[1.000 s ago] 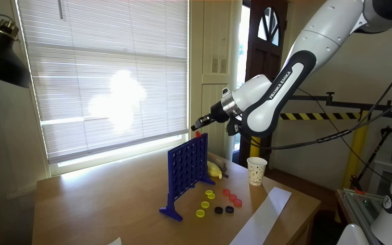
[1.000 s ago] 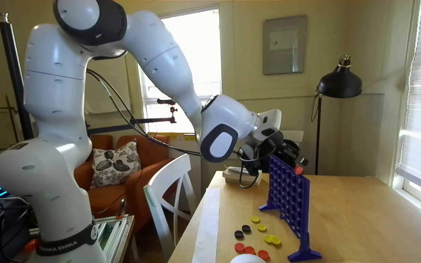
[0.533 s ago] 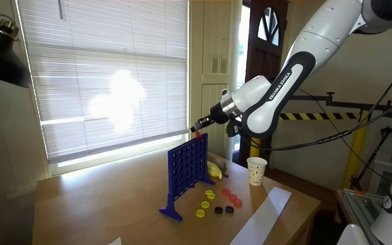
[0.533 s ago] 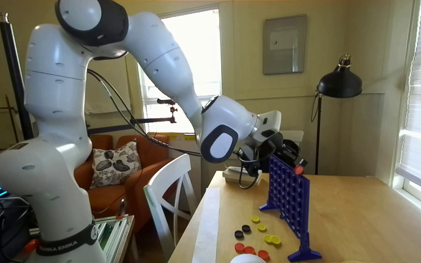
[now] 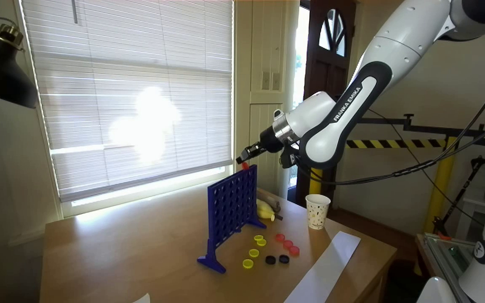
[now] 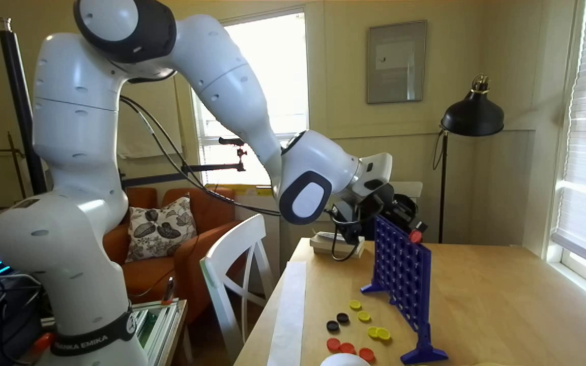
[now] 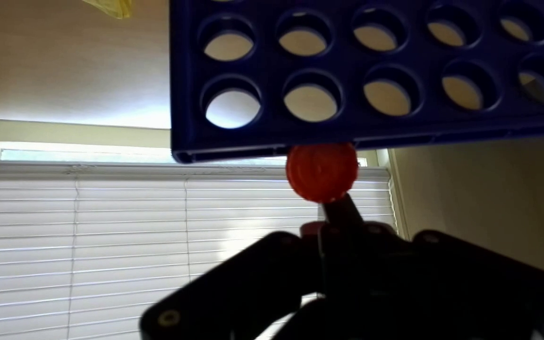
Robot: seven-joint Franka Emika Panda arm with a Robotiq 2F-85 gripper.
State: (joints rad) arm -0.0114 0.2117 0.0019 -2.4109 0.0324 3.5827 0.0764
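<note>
A sunlit room with cream walls (image 6: 344,76) and a pale wood worktop (image 5: 120,256) beside a window (image 7: 88,152).
Sun glares through white blinds (image 5: 99,84), and daylight shows beneath them; in an exterior view, a dark, part-glazed door (image 5: 326,75) stands beyond brown floor (image 5: 369,225). In an exterior view, a far window (image 6: 280,76) blazes white above an orange armchair (image 6: 191,259) with a patterned cushion (image 6: 163,229); a white chair (image 6: 234,246) and framed picture (image 6: 397,63) show there. A black lamp (image 6: 473,117) appears in both exterior views.
</note>
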